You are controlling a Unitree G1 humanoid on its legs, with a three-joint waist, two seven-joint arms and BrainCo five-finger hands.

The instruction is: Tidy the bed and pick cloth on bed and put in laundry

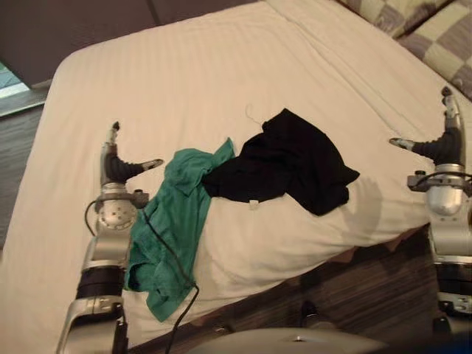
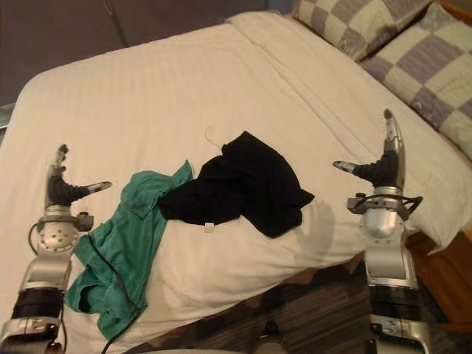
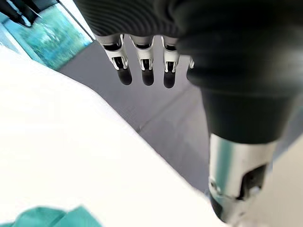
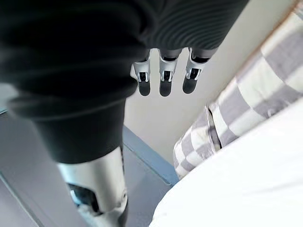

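A small white tag (image 1: 254,204) edges the black cloth (image 1: 295,166), unreadable.

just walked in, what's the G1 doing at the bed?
It stands at the near edge of the bed with both arms raised over the sheet. The left hand and right hand are open and hold nothing. A green garment lies crumpled by the left arm, touching a black garment in the middle. Checked pillows sit at the head of the bed. No cloth has been picked up yet.
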